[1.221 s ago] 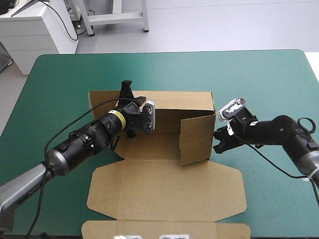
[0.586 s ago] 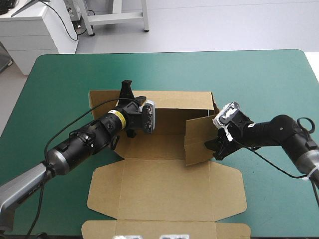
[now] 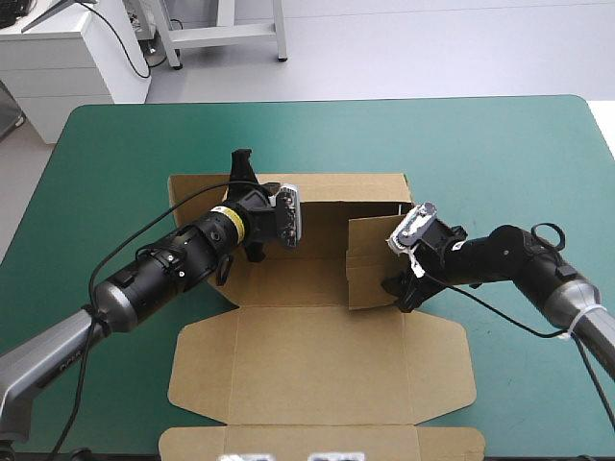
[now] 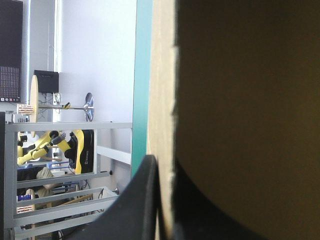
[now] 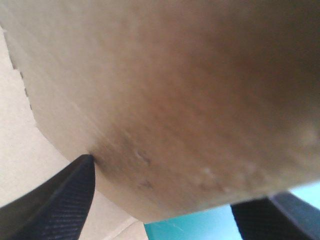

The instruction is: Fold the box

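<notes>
Nearest flap of box [image 3: 317, 355] cut by high view's bottom edge. One fingertip of right gripper [image 3: 395, 287] in front of raised side flap. Right wrist view: board blurred, some edges in frame.

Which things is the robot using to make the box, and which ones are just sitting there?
For the job:
- the brown box
- the left hand, pinching the box's back wall
- the right hand, open at the upright side flap

Just sitting there:
- only the teal-green cover, which lies under the box
</notes>
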### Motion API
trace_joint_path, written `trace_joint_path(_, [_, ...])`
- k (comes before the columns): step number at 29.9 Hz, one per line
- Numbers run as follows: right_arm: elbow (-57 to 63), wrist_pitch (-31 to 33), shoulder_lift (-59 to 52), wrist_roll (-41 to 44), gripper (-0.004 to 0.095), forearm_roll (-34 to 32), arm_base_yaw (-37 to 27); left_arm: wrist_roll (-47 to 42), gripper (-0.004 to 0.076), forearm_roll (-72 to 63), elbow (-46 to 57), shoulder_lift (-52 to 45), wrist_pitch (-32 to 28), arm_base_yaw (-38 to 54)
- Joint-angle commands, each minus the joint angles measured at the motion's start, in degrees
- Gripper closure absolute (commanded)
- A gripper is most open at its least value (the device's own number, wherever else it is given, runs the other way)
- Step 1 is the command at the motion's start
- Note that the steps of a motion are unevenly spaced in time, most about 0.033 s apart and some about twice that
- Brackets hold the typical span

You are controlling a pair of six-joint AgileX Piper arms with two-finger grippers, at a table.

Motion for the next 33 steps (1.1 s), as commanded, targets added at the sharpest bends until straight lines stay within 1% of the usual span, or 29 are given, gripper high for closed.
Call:
trace_joint_path(1, [-1.8, -1.5, -1.4, 1.8, 0.0225, -1.2, 0.1, 0.3, 0.0731, -0.8, -1.4, -2.2, 0.3, -3.1])
trace_joint_path(6, [-1.8, -1.6, -1.4, 2.0, 0.0226, -1.2, 0.1, 0.5, 0.0731, -0.5, -1.4, -2.8, 3.1, -8.3])
trace_joint_path(9, [-1.8, -1.6, -1.4, 2.4, 0.0227, -1.2, 0.1, 0.5, 0.0731, -0.5, -1.3, -2.8, 5.0, -8.6])
trace_joint_path(12, [-1.8, -1.4, -1.4, 2.6, 0.0235, -2.5, 0.1, 0.5, 0.0731, -0.5, -1.3, -2.8, 6.7, -8.6])
trace_joint_path(18, [-1.8, -1.0, -1.4, 4.3, 0.0235, -5.5, 0.1, 1.1, 0.0731, -0.6, 0.4, -2.8, 6.8, -9.1])
trace_joint_path(21, [-1.8, -1.0, -1.4, 5.6, 0.0235, -5.3, 0.1, 2.0, 0.0731, -0.6, 3.1, -3.0, 7.0, -10.1])
trace_joint_path(26, [-1.8, -0.2, 0.0, 5.6, 0.0237, -4.6, 0.1, -1.7, 0.0731, -0.7, 4.6, -3.0, 3.2, -10.8])
trace_joint_path(28, [-1.8, 1.0, 1.3, 5.8, 0.0268, -4.1, 0.1, -1.9, 0.0731, -0.4, 4.6, -3.2, 2.6, -10.8])
trace_joint_path(29, [-1.8, 1.5, 2.0, 5.8, 0.0307, -3.6, 0.1, -1.9, 0.0731, -0.3, 4.6, -3.2, 2.5, -10.8])
trace_joint_path(31, [-1.8, 2.4, 3.0, 5.2, 0.0395, -2.5, 0.1, -1.9, 0.0731, 0.0, 4.6, -3.2, 2.6, -10.7])
trace_joint_path(33, [-1.8, 3.0, 3.2, 4.2, 0.0513, -2.2, 0.1, -2.9, 0.0731, 2.2, 4.6, -3.2, 3.3, -10.7])
